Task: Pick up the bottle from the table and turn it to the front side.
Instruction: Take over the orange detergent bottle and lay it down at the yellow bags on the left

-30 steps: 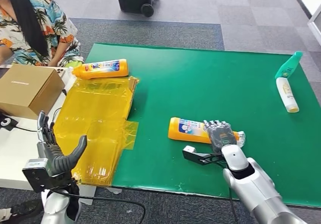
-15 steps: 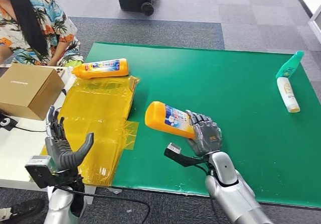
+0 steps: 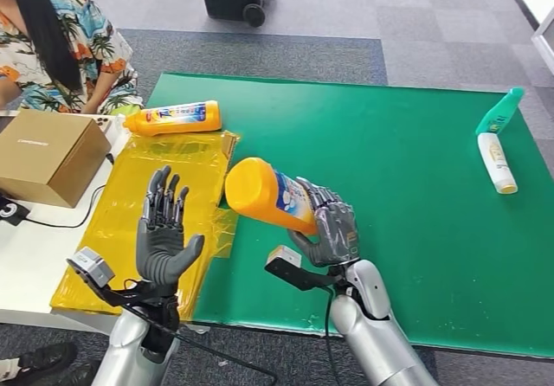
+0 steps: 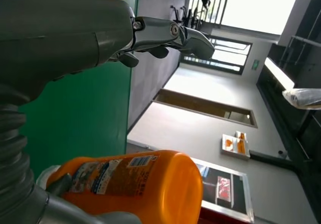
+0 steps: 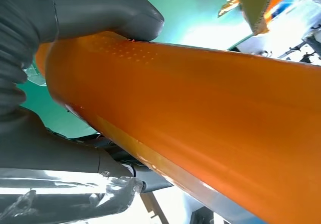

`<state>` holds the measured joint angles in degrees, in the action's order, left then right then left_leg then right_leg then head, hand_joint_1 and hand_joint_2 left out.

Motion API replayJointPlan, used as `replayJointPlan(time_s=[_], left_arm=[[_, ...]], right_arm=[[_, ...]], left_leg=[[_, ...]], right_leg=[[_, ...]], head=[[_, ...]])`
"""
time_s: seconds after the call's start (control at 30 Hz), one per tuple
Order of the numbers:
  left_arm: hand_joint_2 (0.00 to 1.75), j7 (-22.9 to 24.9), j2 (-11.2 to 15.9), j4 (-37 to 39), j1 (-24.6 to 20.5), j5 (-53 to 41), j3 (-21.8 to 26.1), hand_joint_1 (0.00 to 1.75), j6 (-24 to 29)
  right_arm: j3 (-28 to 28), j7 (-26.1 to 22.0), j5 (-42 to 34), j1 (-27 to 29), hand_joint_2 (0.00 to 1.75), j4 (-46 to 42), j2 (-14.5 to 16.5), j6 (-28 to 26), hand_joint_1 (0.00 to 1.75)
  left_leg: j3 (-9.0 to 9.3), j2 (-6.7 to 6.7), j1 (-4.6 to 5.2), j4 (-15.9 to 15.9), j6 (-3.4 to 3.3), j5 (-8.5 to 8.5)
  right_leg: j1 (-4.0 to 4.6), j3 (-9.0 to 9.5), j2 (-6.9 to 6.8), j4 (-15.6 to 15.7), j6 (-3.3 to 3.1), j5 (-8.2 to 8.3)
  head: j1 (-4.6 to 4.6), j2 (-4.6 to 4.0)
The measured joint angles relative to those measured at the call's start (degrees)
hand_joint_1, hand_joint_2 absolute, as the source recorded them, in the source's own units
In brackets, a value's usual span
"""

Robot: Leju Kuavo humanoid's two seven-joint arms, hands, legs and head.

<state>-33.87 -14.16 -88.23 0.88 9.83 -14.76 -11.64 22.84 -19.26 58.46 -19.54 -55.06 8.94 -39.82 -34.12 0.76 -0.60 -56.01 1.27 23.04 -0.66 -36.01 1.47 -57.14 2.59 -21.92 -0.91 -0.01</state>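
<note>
Right hand (image 3: 330,230) grips smooth, glossy orange bottle (image 3: 267,196).

Two silver metal arms end in dark grey hands, the left hand (image 3: 161,241) and right hand (image 3: 330,230) built of segmented fingers, with grey ribbed wrist covers, black camera brackets and thin black cables trailing below.

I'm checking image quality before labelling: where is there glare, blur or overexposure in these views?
Head view: evenly lit and sharp, with mild sheen on the yellow film. Left wrist view: windows blown out white; orange bottle readable. Right wrist view: the bottle is too close, soft, with a highlight streak; background overexposed beside the right hand.
</note>
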Motion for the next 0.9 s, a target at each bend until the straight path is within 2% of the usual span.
replayJointPlan(time_s=[0.3,0.43,0.7,0.9], left_arm=[[1.75,0.4,0.2,1.9,-1.2,1.0,-1.5,0.00,-1.2],[1.75,0.8,0.2,2.7,-1.5,1.7,-2.1,0.00,-2.3],[1.75,0.9,0.6,4.0,-2.2,1.8,-2.3,0.00,-2.6],[1.75,0.5,1.3,4.4,-2.0,1.5,-2.2,0.00,-2.4]], right_arm=[[0.0,-1.2,-1.3,0.2,1.75,0.0,0.8,0.0,1.75],[0.9,-3.2,-4.0,0.4,1.75,-0.3,0.8,0.0,1.75],[9.1,-3.4,-7.2,0.3,1.75,0.1,-0.1,2.1,1.75],[14.1,-4.7,-9.8,-0.6,1.75,0.8,-2.0,4.1,1.75]], left_leg=[[-0.02,0.00,0.00,0.0,-0.01,0.01],[-0.03,0.00,0.00,0.0,0.00,0.00],[-0.08,0.00,0.00,0.0,0.00,0.00],[-0.10,0.00,0.00,0.0,0.00,0.01]], right_leg=[[0.00,-0.01,0.00,0.0,0.00,0.00],[0.00,-0.03,0.00,0.0,0.00,0.00],[0.00,-0.08,0.00,0.0,0.00,0.00],[0.00,-0.10,0.00,0.0,0.00,0.00]], head=[[0.01,0.00],[0.01,-0.01],[0.01,-0.01],[0.02,-0.01]])
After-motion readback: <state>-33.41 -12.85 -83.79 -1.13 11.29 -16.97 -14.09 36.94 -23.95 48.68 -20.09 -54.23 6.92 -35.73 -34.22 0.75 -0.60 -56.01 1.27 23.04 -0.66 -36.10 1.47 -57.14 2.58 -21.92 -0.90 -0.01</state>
